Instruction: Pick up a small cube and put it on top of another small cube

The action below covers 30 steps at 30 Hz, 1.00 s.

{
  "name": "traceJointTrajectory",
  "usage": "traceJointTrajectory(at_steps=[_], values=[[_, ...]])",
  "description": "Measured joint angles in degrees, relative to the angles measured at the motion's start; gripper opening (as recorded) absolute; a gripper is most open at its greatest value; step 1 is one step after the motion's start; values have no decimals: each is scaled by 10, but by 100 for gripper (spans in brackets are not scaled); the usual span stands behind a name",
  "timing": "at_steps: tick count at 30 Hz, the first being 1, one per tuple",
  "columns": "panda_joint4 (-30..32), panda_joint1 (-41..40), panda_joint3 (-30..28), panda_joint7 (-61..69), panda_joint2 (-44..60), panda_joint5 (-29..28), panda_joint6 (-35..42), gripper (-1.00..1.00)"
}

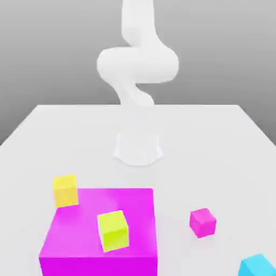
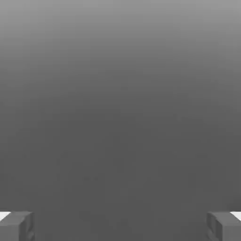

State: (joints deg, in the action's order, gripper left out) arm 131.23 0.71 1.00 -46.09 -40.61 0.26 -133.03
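Observation:
A yellow-green small cube (image 1: 113,230) rests on top of a large magenta block (image 1: 99,229) near the front of the white table. A yellow small cube (image 1: 66,190) sits by the block's far corner, toward the exterior view's left. A small magenta cube (image 1: 202,221) lies on the table to the exterior view's right, and a cyan cube (image 1: 257,266) sits at the front right edge of that view. In the hand view my gripper (image 2: 120,225) stands open, its grey fingertips (image 2: 16,225) far apart with nothing between them, facing plain grey background.
The white arm (image 1: 137,62) rises from its round base (image 1: 138,146) at the middle of the table (image 1: 215,140). The large magenta block stands much taller than the loose cubes around it.

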Motion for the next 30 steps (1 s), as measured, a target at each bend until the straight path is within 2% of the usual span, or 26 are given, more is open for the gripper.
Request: traceJointTrajectory(at_steps=[13, 20, 30], values=[[-28, 34, 66, -31, 273, -8, -66, 0], [-44, 69, 93, -65, 419, -38, -100, 0], [-66, 131, 99, -116, 630, -85, -148, 0]])
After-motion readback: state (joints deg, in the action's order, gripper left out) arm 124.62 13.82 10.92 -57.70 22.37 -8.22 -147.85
